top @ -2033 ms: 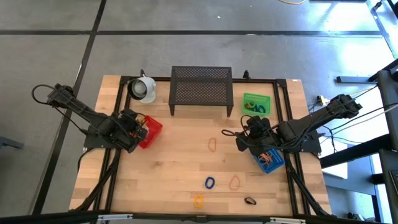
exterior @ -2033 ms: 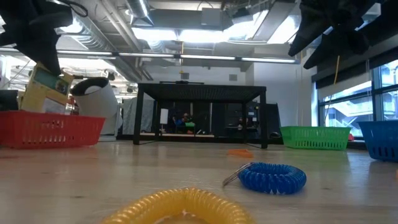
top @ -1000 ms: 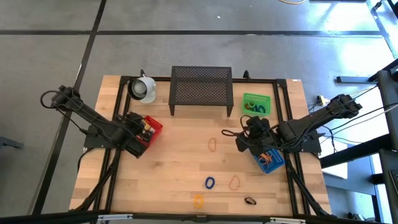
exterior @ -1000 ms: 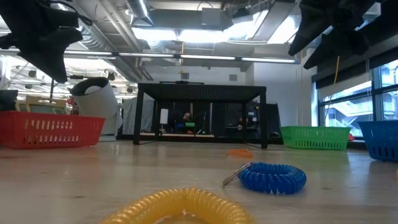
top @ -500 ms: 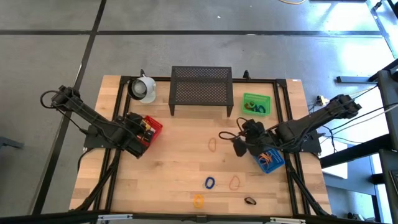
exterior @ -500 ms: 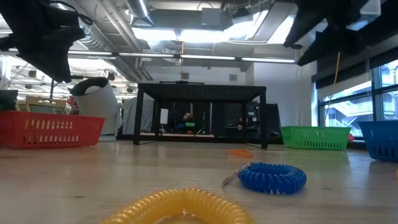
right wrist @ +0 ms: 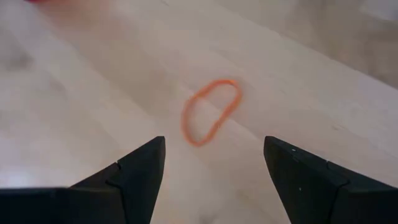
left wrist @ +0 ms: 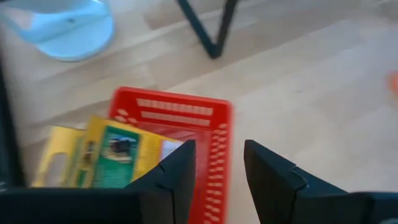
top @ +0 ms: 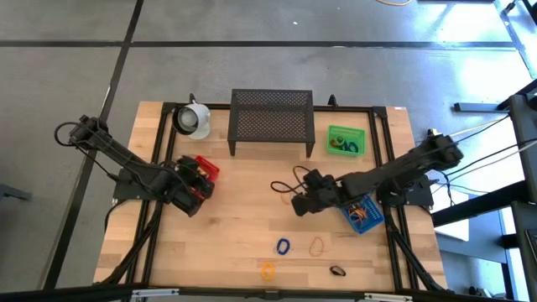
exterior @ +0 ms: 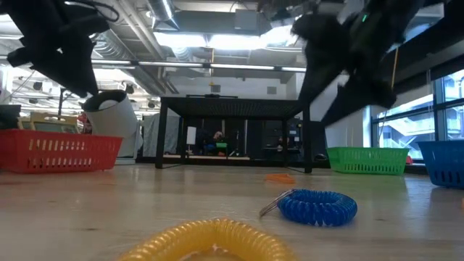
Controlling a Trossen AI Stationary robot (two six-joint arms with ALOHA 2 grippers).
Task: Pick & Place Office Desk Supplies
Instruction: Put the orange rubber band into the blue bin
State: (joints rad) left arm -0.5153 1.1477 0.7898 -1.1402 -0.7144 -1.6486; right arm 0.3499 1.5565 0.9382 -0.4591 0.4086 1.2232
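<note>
**Right arm reaching for the orange loop as the left arm is letting go over the red bin**

The right pincer (top: 295,200), held near the blue bin (top: 366,215) a second ago, is now stretching out across the desk (top: 243,235) toward the middle, its fingers spread wide. In the right wrist view the orange loop (right wrist: 209,111) is lying flat on the wood between and just ahead of the two fingers, not yet touched. The left pincer (top: 195,186) is hovering at the red bin (left wrist: 199,124); its fingers, closed a second ago, are now parting to a narrow gap with nothing between them. The yellow packets (left wrist: 106,155) are resting inside that bin, so that placement is probably finished. The blue loop (top: 283,246), a second orange loop (top: 317,246), the yellow loop (top: 267,270) and a dark loop (top: 337,271) are still waiting on the near part of the desk. The green bin (top: 346,139) and blue bin already hold items. The work is likely passing to the right arm.
</note>
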